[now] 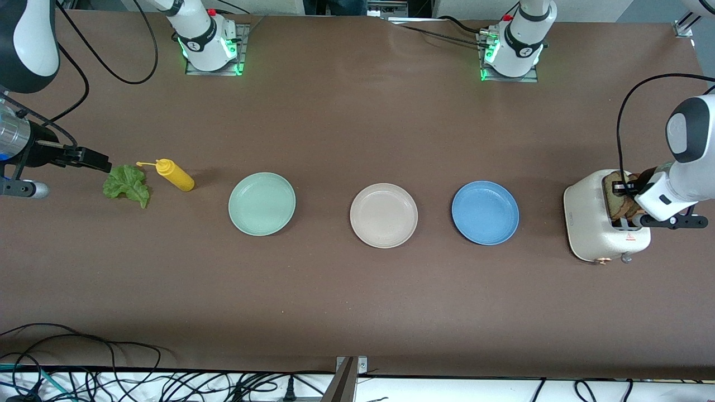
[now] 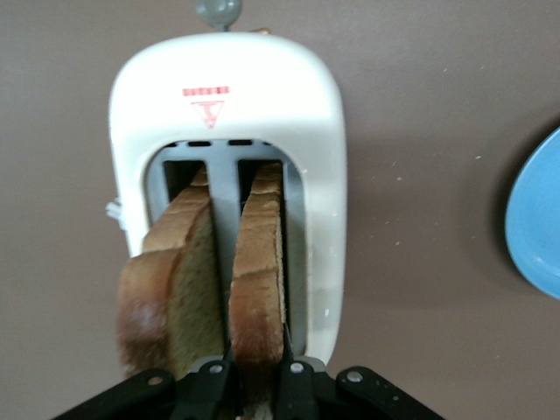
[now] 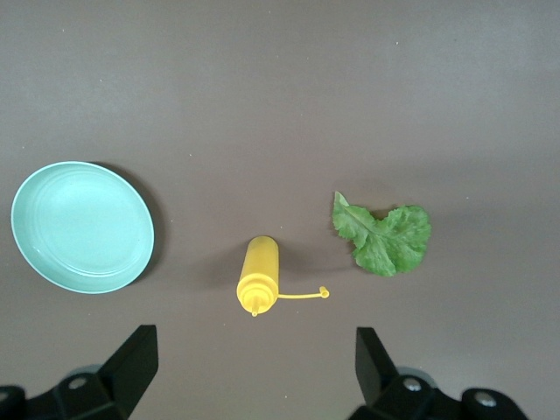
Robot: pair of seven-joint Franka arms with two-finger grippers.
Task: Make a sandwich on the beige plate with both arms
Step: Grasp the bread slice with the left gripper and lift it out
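Left gripper [image 2: 254, 372] pinches one bread slice [image 2: 258, 280] upright in the toaster [image 1: 600, 234] (ready to lift). Right gripper [image 3: 254, 367] hangs wide open above the lettuce [image 3: 383, 236]; beige plate [image 1: 384, 215] sits between them.

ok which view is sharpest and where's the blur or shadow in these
Front view: sharp, evenly lit, green glow at both arm bases, a soft shadow beside the yellow bottle. Left wrist view: bread slices blur close to the left gripper, while the toaster label is clearer. Right wrist view: crisp, with a dark shadow along the mint-green plate.
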